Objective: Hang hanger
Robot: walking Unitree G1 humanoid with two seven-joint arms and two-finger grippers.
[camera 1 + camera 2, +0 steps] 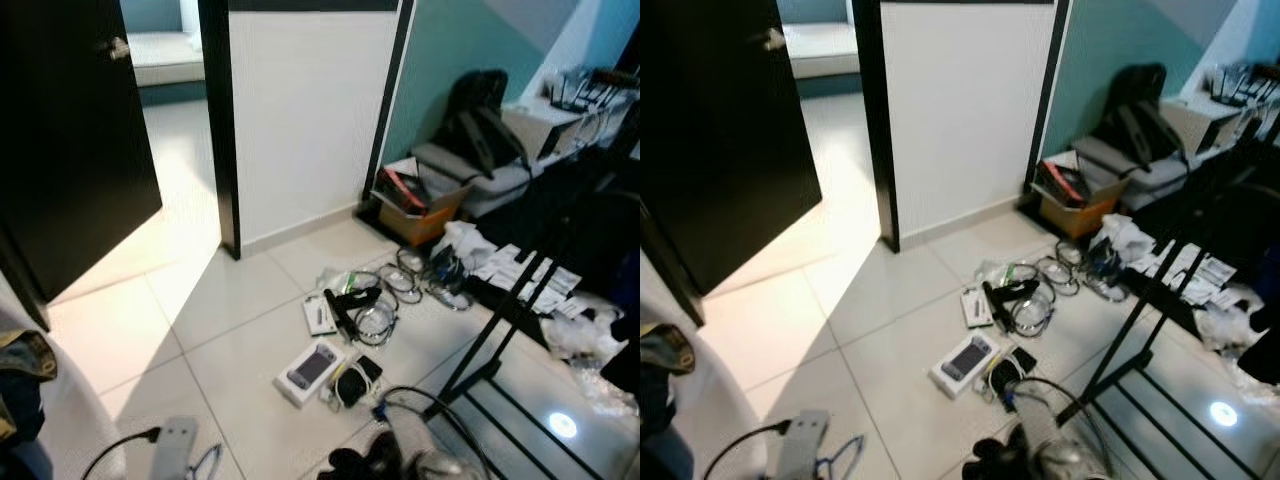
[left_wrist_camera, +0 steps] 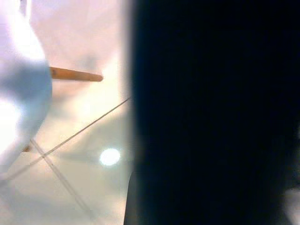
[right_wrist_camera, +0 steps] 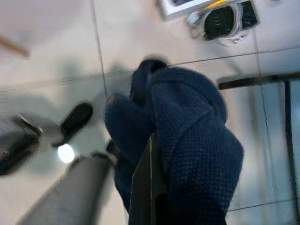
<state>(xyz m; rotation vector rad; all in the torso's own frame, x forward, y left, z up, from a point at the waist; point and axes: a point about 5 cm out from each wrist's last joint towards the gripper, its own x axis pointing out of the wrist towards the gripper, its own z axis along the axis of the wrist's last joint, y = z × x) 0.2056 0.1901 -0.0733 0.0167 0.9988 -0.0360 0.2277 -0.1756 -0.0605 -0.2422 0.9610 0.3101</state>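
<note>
My right gripper (image 3: 146,190) is shut on a dark blue knitted garment (image 3: 187,140) that bunches around its black fingers (image 3: 143,187) above the tiled floor. In the head views the silver right arm (image 1: 415,452) shows at the bottom edge with the dark garment (image 1: 362,464) beside it. Just to the right stands a black clothes rack (image 1: 505,320), with a slanted post and floor bars (image 1: 520,435). I cannot make out a hanger. The left wrist view holds a large dark blur (image 2: 211,112) over pale floor tiles.
Coiled cables (image 1: 385,300), a white box with a device (image 1: 312,370) and small gadgets litter the floor ahead. A cardboard box (image 1: 425,215) and a black backpack (image 1: 480,125) sit at the back right. At the left are a black door (image 1: 70,130) and my left arm.
</note>
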